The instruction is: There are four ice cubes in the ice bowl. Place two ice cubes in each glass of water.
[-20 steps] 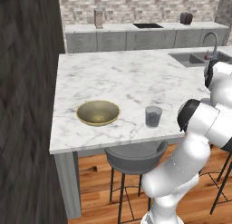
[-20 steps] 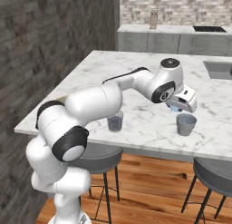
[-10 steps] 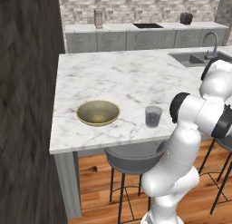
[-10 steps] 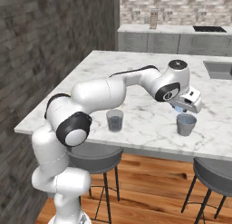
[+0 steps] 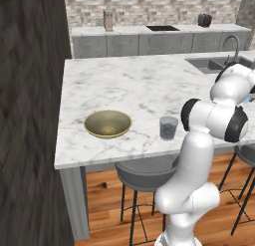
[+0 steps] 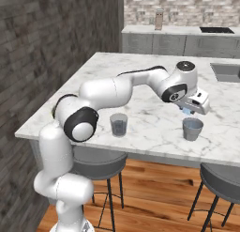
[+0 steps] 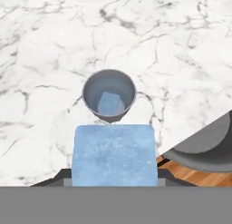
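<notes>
In the right base view my gripper (image 6: 187,112) hangs just above the right glass of water (image 6: 192,128), shut on a pale blue ice cube (image 6: 187,111). The hand view looks straight down: the held ice cube (image 7: 114,155) sits between the fingers, and right beyond it stands the glass (image 7: 109,96) with another ice cube (image 7: 108,103) lying in it. The other glass (image 6: 119,124) (image 5: 168,128) stands near the counter's front edge. To its left is the ice bowl (image 5: 107,123), brassy and wide; I see no cubes in it from here.
Both glasses stand close to the front edge of the marble island (image 5: 124,85). Grey stools (image 5: 144,173) (image 6: 220,179) (image 7: 204,146) stand below that edge. A sink (image 5: 209,64) is set into the far right of the island. A dark wall (image 5: 30,115) runs along the left.
The arm has swung its elbow and upper links round. The gripper, still holding the cube, has shifted slightly right to hang over the right glass.
</notes>
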You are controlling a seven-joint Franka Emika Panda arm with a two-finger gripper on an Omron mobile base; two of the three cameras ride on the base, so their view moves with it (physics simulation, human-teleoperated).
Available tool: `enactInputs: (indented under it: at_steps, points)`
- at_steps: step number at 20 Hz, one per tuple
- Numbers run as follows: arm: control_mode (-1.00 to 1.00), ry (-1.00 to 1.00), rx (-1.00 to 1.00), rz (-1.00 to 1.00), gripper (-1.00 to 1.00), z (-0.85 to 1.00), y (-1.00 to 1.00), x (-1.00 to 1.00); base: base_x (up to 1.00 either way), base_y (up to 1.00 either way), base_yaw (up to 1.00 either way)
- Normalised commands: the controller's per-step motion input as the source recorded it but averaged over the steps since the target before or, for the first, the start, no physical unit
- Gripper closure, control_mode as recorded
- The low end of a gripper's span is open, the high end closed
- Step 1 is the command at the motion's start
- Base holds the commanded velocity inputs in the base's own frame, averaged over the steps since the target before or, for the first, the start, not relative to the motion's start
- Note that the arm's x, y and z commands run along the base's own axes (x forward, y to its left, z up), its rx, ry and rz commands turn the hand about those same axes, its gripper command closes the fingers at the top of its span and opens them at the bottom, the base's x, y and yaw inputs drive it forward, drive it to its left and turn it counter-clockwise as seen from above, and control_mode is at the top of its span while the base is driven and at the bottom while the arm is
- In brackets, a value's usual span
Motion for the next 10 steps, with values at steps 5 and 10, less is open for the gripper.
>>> enactInputs:
  at_steps: [5,10]
  points:
    - [-1.0,0.0,0.0,0.0,1.0,-0.17,-0.08,0.44,0.0,0.0,0.0]
    - [-1.0,0.0,0.0,0.0,1.0,-0.07,-0.26,0.23,0.0,0.0,0.0]
